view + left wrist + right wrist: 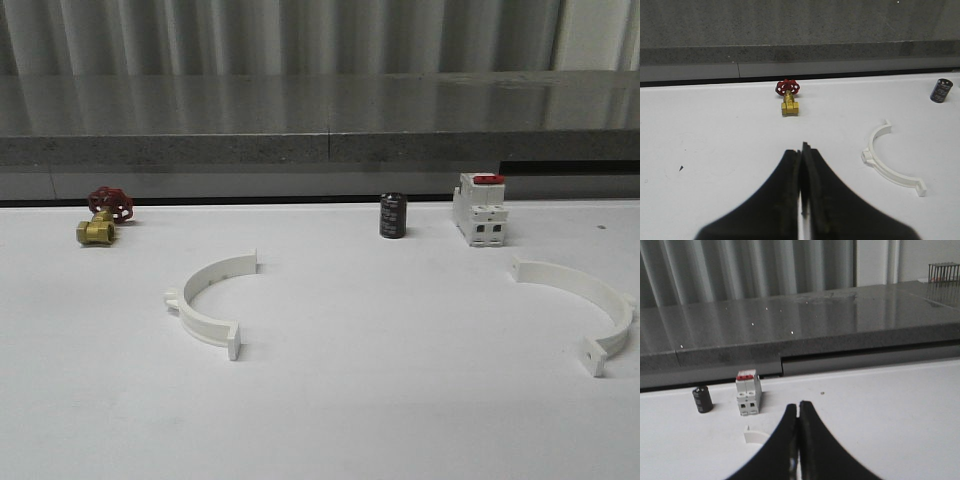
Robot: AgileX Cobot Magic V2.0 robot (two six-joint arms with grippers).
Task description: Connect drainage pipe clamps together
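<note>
Two white clamps lay well apart on the table (330, 420): the left clamp (208, 303) at left of center in the front view, the right clamp (588, 305) at the right edge, its far side nearly cut off. The left gripper (802, 170) was pressed closed, holding nothing. The right gripper (798, 412) was closed too and hid most of the right clamp, leaving one tab showing near the switch (748, 395).

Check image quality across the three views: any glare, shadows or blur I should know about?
Front view: soft even light, faint short shadows under the left clamp half and right clamp half; streaky reflections on the grey ledge. Left wrist view: shut left tool dark, no detail. Right wrist view: specular specks on the ledge, right tool a black silhouette.
</note>
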